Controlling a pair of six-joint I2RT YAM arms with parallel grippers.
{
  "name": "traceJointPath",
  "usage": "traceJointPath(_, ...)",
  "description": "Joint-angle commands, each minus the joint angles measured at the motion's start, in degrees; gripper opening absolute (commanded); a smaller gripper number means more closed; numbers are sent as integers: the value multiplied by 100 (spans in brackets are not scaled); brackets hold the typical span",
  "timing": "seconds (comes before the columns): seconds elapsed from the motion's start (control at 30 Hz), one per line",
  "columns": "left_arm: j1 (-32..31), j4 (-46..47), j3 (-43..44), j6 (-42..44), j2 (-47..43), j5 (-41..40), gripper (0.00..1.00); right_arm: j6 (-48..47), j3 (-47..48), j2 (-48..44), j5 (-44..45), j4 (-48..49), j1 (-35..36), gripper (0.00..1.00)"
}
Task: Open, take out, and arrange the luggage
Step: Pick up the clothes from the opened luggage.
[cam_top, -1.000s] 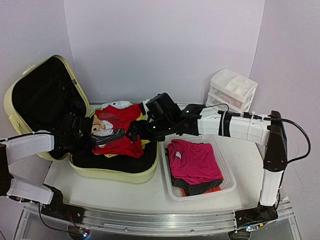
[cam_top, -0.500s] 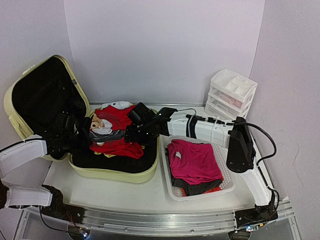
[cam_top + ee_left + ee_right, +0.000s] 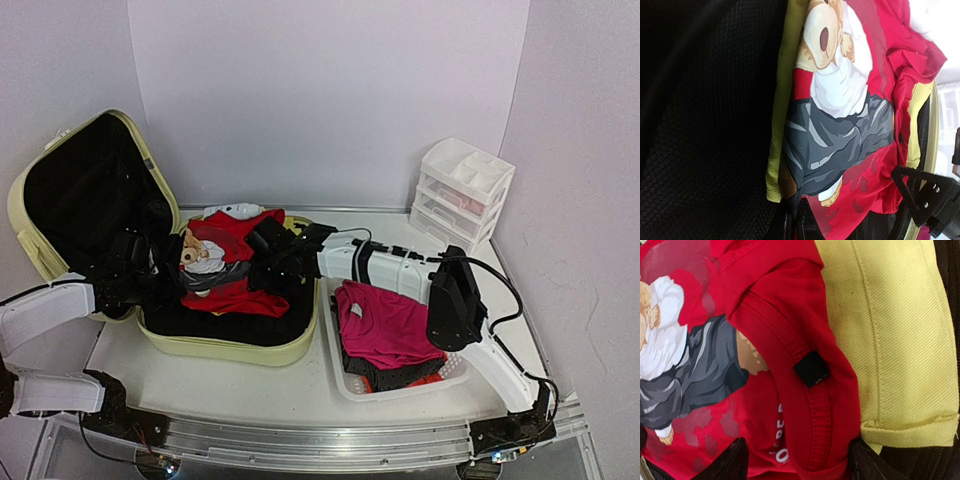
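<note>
- Top view: the luggage [image 3: 225, 349] sat on the table's [image 3: 200, 388] left side, open. Its lid leaned back upright w/ black lining facing the cam.
- Lower shell held a red shirt [image 3: 240, 235] w/ a cartoon-bear print, spread across the clothes inside.
- L arm came in low from the left edge, forearm near level. The left gripper [image 3: 168, 278] was inside the shell at the shirt's left edge.
- R arm was bent sharply: upper link rose from its base, elbow over the white mesh basket [image 3: 457, 345], forearm stretched left over the luggage rim. The right gripper [image 3: 262, 265] was down on the shirt's right side.
- Basket stood just right of the luggage, w/ a magenta garment [image 3: 385, 320] on top. A white drawer organizer [image 3: 462, 188] stood at the back right, well apart.
- L wrist view: left gripper [image 3: 792, 222] was clenched, fingertips together on the red shirt's [image 3: 875, 185] near edge, right by the print. Black mesh lining of the luggage [image 3: 705, 125] filled the left half.
- R wrist view: right gripper [image 3: 800, 462] was released, jaws wide. Its dark fingers [image 3: 732, 462] stood either side of a thick fold of the red shirt [image 3: 765, 315], not pinching it.
- A small black tab [image 3: 811, 368] sat on the fold's seam. Yellow cloth [image 3: 890, 340] lay under the shirt on the right.
</note>
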Motion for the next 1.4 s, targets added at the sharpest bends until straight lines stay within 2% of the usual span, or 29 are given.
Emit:
traceJointPath(0.0, 16, -9, -88, 113, -147, 242, 0, 57, 527, 326, 122, 35, -52, 61)
traceJointPath(0.23, 19, -16, -96, 245, -185, 446, 0, 143, 977, 721, -119, 27, -63, 42)
traceJointPath(0.33, 17, -104, -25, 352, -210, 483, 0, 142, 943, 632, -169, 23, -73, 15)
traceJointPath(0.43, 20, -265, 101, 492, -251, 503, 0, 16, 664, 223, -7, 25, -75, 1)
traceJointPath(0.8, 13, -726, 594, 632, -706, 888, 0, -362, -366, -1176, 24, 25, -77, 4)
traceJointPath(0.9, 20, -729, 637, 564, -796, 998, 0, -463, -376, -1254, -141, 25, -99, 11)
traceJointPath(0.97, 5, -735, 637, 535, -784, 1087, 0, -460, -430, -1256, -380, 25, -160, 9)
traceJointPath(1.03, 12, -728, 597, 462, -745, 1238, 0, -420, -549, -1308, -600, 33, -215, 0)
traceJointPath(1.17, 1, -684, 584, 340, -581, 1576, 0, -569, -900, -1598, -716, 98, -252, 0)
traceJointPath(1.37, -238, -375, 763, 111, -297, 1642, 0, -1174, -1125, -1896, -2092, 181, -625, 0)
